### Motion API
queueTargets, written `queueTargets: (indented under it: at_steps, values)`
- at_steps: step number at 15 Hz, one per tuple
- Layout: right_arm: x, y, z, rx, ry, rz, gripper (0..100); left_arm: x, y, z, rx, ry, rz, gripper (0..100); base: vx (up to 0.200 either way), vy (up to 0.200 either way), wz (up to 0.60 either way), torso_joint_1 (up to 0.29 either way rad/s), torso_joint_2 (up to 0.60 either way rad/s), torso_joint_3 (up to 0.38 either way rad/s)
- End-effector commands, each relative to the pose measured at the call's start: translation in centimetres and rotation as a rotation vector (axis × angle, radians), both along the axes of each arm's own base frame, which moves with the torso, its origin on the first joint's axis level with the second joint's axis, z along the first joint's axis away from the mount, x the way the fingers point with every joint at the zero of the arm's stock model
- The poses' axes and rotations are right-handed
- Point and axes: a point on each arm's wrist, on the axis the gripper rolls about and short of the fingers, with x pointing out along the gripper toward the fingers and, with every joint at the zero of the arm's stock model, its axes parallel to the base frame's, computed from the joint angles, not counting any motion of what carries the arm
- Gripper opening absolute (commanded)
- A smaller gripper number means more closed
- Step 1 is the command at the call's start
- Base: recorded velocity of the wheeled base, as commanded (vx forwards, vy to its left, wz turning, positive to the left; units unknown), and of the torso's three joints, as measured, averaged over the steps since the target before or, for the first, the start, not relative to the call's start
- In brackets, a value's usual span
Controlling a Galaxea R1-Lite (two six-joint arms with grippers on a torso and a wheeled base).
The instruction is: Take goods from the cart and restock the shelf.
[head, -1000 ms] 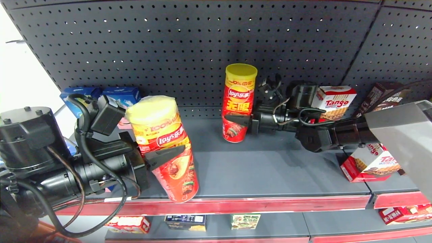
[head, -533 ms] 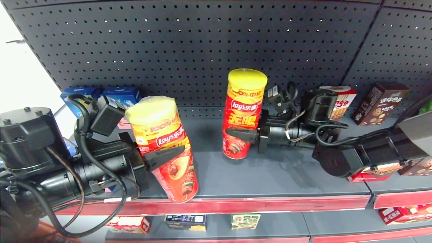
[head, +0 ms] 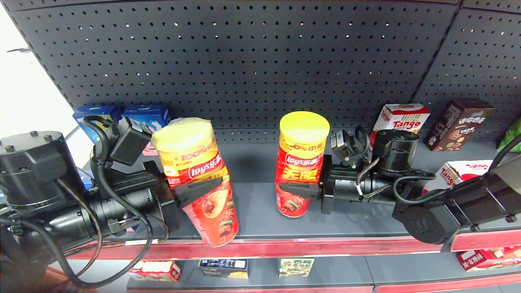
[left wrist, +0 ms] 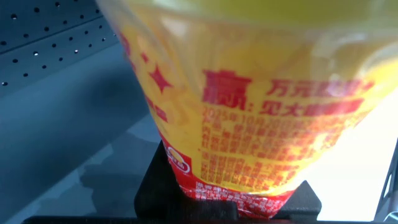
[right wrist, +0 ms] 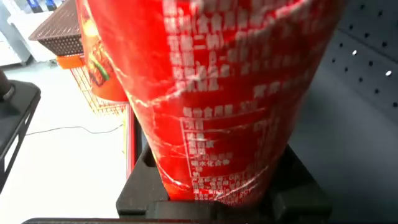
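Both arms are matte black, built from chunky cylindrical joint housings. The left arm has a round end cap dotted with small dark screws, a boxy black camera module and thick black cables looping around it, with thinner brown wires alongside. The right arm carries similar looped cables. Each arm ends in flat, wedge-shaped black fingers.

R arm drew its chip can fwd from shelf back toward front edge.
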Motion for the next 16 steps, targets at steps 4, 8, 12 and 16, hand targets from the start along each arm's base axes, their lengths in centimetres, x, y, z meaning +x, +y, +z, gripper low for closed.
queueTargets:
  at_steps: [4,8,12,16]
  values:
    - [0.6,0.3,-1.5,-0.012,0.021,0.001,0,0.0,0.0,0.0,0.001,0.002,0.002,0,0.0,0.0,0.0,0.0,0.0,0.0]
    - [0.7,0.5,-2.2,-0.021,0.035,0.004,0,0.2,0.7,-0.2,0.003,0.005,0.029,0,0.0,0.0,0.0,0.0,0.0,0.0]
    - [0.9,0.8,-2.9,-0.024,0.042,0.01,0,0.2,0.7,-0.3,0.004,0.008,0.029,0,0.0,0.0,0.0,0.0,0.0,0.0]
    - [0.9,0.5,-2.7,-0.022,0.038,0.003,100,0.1,0.7,-0.3,0.004,0.009,0.027,0,0.0,0.0,0.0,0.0,0.0,0.0]
